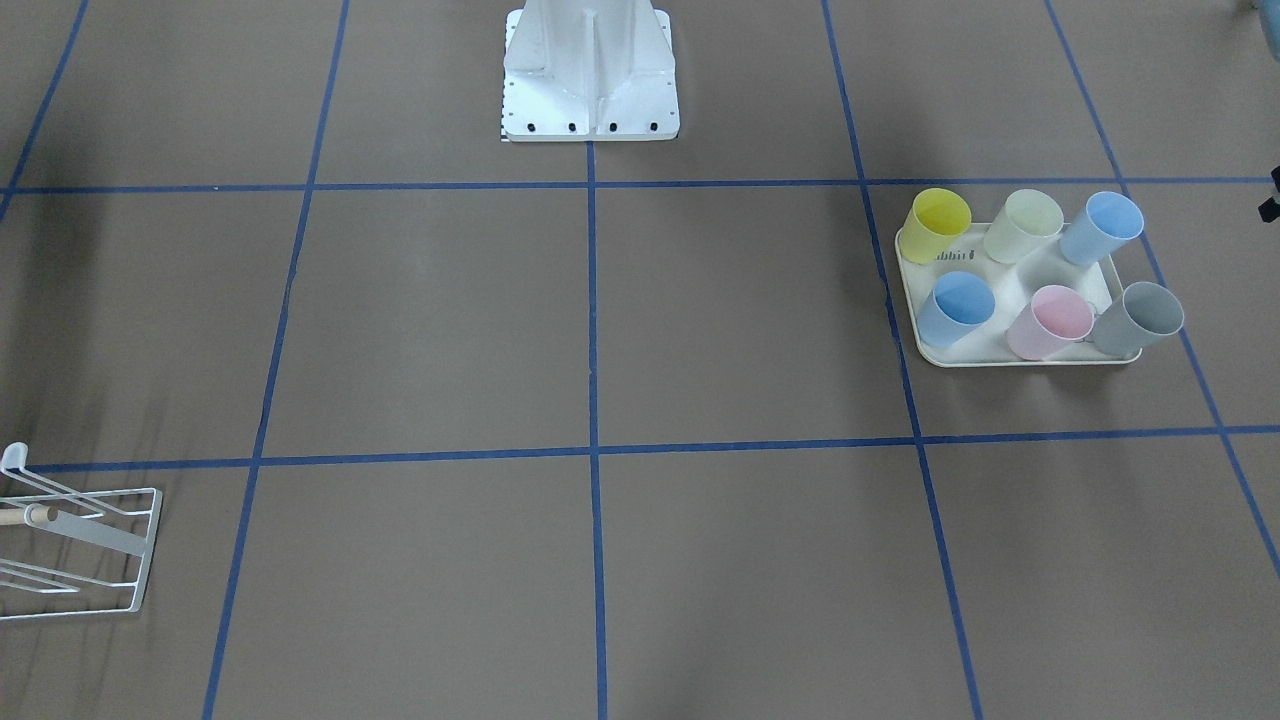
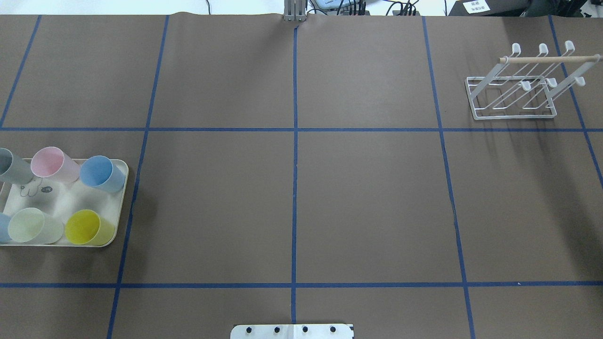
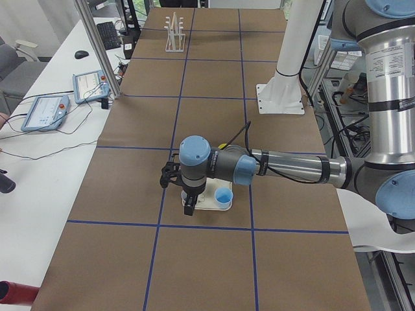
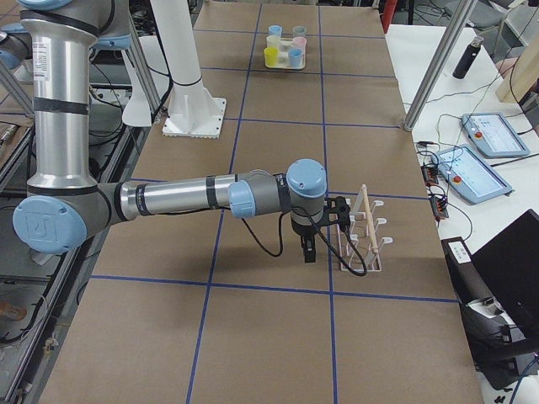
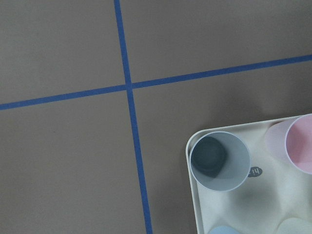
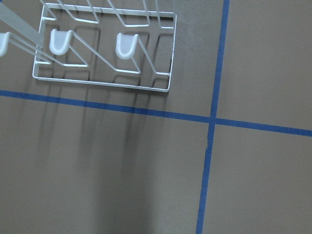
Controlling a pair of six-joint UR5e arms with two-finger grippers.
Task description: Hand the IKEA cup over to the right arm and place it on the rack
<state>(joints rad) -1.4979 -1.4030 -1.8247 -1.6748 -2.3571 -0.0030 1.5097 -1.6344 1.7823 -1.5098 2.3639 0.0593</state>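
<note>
Brown paper table marked into squares by blue tape lines; white robot base at the robot's edge. The left gripper shows only in the left side view, pointing down over the outer edge of the tray; its fingers are spread wide open. Its wrist camera looks straight down on a tray corner holding the grey cup, mouth up. The cream tray sits on the robot's left side and carries six cups in two rows of three: grey, pink and blue in the row away from the robot, light blue, pale green and yellow in the nearer row. No cup is in either gripper. The right gripper shows only in the right side view, pointing down just beside the rack; its finger state cannot be told. The white wire rack, with its wooden peg, stands at the far right of the table, well apart from the tray.
</note>
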